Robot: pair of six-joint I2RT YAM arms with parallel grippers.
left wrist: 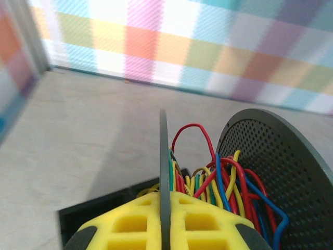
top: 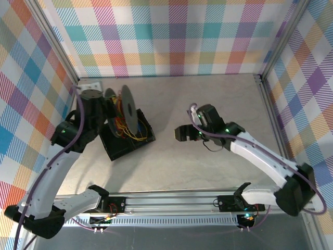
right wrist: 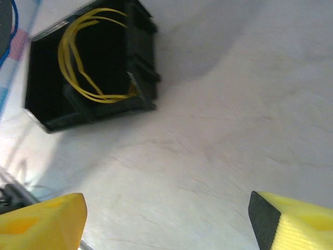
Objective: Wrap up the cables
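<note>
**Item 1. Square black open-topped plastic box** (top: 117, 149). It stands on the pale grey stone-look surface (top: 218, 99), left of centre and turned at an angle. Contents seen from the right wrist: a loose loop of thin yellow wire (right wrist: 106, 98) lies inside the box (right wrist: 143, 78), curving along its dark interior. From above, yellow and orange strands run from the box up to the reel.

**Item 2. Reel of two round dark grey discs.** It is set on edge over the box's far left part. One is a thin dark grey disc (left wrist: 164, 156), seen edge-on. The other is a perforated dark grey disc (left wrist: 281, 161), just to its right. Contents: the cables (left wrist: 218, 177), a tangled bundle of thin red, yellow, blue and green wires, sit in the gap between the two discs. One red loop stands higher than the others.

**Item 3. Left pincer** (left wrist: 165, 205), with yellow honeycomb pads. The pads are pressed together, pinching the lower edge of the thin dark grey disc.

**Item 4. Right pincer** (right wrist: 166, 219), also with yellow pads. It is spread wide over bare surface (right wrist: 234, 114), right of the box and well apart from it. Nothing lies between its pads.

**Item 5. Enclosure.** Plaid fabric walls (top: 171, 36) in pastel checks stand at the back and both sides.
</note>
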